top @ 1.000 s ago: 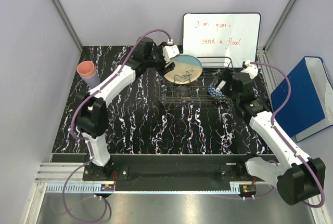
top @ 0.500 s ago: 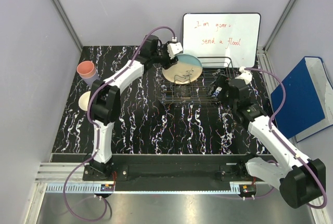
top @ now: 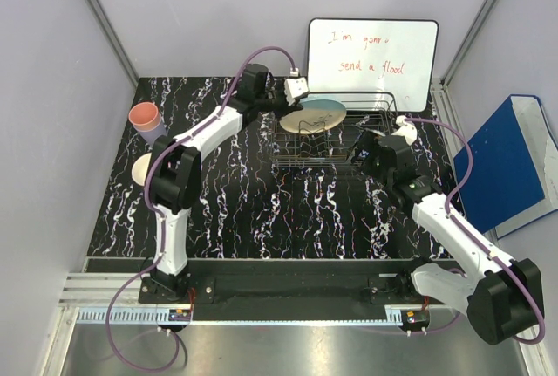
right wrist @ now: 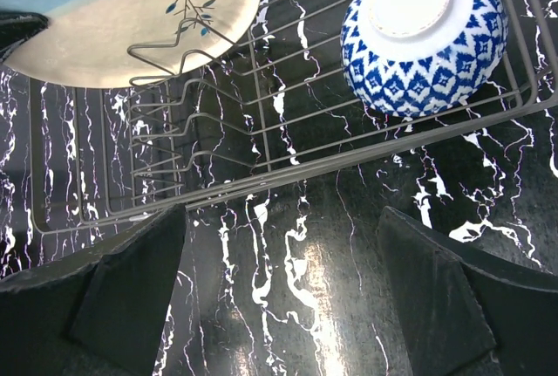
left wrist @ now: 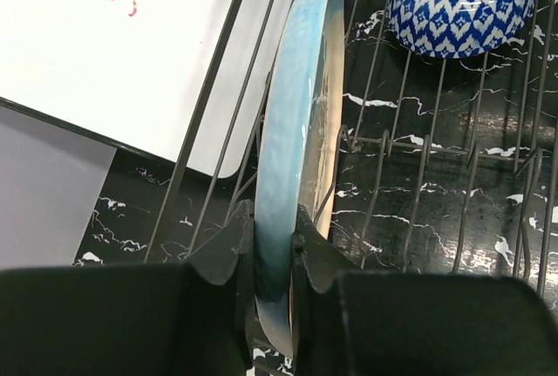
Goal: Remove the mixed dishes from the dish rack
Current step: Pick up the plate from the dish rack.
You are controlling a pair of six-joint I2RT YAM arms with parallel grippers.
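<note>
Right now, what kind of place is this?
Probably a robot lab booth, not a kitchen: left arm and right arm bolted to a marbled table, plain walls, a whiteboard behind the dish rack.

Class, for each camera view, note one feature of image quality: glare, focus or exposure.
Top external: even light, but the whiteboard is bright and its red writing faint. Left wrist: the left end effector is dark and soft, the plate rim sharper. Right wrist: a glare patch on the glossy table.
</note>
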